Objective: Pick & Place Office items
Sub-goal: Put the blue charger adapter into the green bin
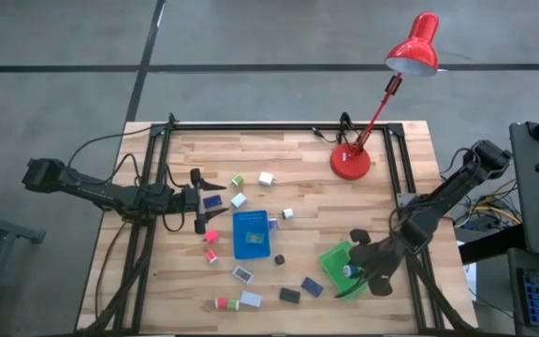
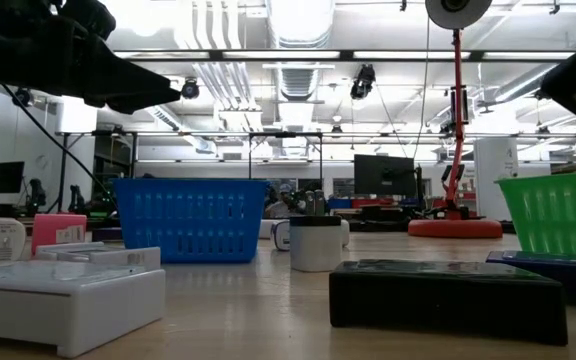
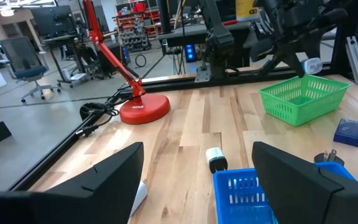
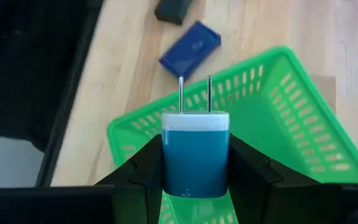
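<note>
My right gripper (image 1: 352,271) hangs over the green tray (image 1: 337,264) at the table's near right, shut on a blue charger block (image 4: 195,155) with a white face and two metal prongs. My left gripper (image 1: 199,199) waits open at the table's left, with nothing between its fingers (image 3: 117,180). The blue tray (image 1: 250,233) stands mid-table. Small office items lie flat on the wood around it: a navy box (image 1: 312,286), a black block (image 1: 290,295), white cubes (image 1: 266,178) and pink ones (image 1: 211,236). My right gripper pinches the charger block between its two fingers (image 4: 143,177), one on each side face (image 4: 168,163). The fingers slant downward from the table's right side. The block is lifted clear above the green tray (image 4: 278,118), its prongs (image 4: 194,93) pointing away from the wrist.
A red desk lamp (image 1: 351,161) stands at the far right, its shade (image 1: 414,49) reaching beyond the far edge. Black frame rails (image 1: 251,126) run along the table's far and side edges. A white-and-black plug (image 3: 215,158) lies just beyond the blue tray (image 3: 247,193).
</note>
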You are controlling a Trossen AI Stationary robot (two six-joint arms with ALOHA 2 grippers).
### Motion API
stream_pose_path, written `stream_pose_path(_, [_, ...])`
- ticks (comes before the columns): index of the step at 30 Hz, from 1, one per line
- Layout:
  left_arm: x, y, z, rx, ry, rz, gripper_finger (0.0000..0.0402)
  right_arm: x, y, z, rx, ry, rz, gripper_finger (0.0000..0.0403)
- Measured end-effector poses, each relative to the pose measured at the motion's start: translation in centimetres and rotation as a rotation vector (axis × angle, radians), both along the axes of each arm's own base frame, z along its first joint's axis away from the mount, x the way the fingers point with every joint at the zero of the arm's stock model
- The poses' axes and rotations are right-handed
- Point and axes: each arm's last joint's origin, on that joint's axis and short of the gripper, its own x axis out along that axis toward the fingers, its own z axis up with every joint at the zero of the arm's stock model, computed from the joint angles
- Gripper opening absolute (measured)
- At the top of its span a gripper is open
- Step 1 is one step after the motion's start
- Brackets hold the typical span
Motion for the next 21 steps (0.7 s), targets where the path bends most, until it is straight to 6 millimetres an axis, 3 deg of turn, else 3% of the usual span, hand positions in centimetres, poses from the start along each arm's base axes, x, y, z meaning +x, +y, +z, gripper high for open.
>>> stream_pose_path(21, [0.0,0.0,0.0,0.0,0.0,0.0,0.0305,4.3,1.8,-2.0,-0.117,0.272,0.063,0.0126])
